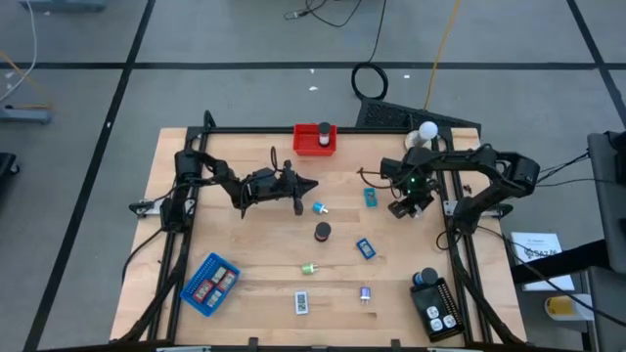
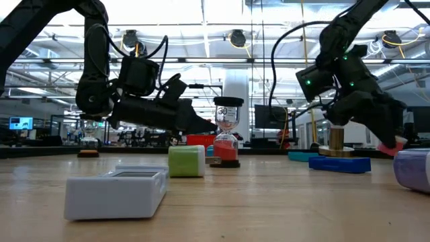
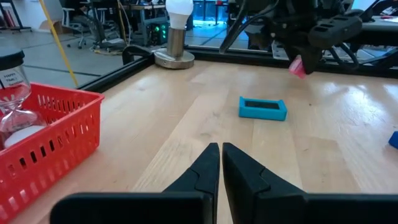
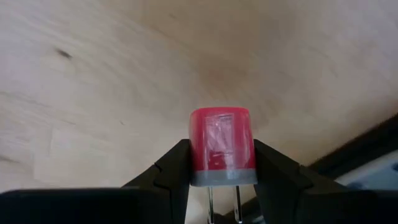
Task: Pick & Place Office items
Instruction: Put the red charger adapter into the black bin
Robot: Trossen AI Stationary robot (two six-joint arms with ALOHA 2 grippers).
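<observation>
My right gripper (image 4: pixel 222 163) is shut on a small red piece with a grey end and two metal prongs (image 4: pixel 221 144). It hangs over the table's right part (image 1: pixel 406 207), just right of a teal block (image 1: pixel 371 198) that lies flat. My left gripper (image 3: pixel 221 155) is shut and empty, hovering level near the table's middle (image 1: pixel 305 186). A blue bit (image 1: pixel 319 208), a black cylinder (image 1: pixel 322 232), a blue block (image 1: pixel 366 248), a green bit (image 1: pixel 309 268), a purple bit (image 1: pixel 365 292) and a white-labelled rectangle (image 1: pixel 301 302) lie loose on the wood. My right gripper pinches the red piece between its two fingers, one pad on each of two opposite sides (image 4: pixel 198 155). The fingers come from above, slanting down. The piece is lifted clear of the table (image 3: pixel 297 65), its grey pronged end (image 4: pixel 224 178) toward the gripper.
A red tray (image 1: pixel 315 139) holding an hourglass (image 3: pixel 11 93) stands at the far edge. A blue tray (image 1: pixel 210 285) sits near left, a black tray (image 1: pixel 435 308) near right. A white ball on a round stand (image 1: pixel 425 132) is far right. Dark rails frame the table.
</observation>
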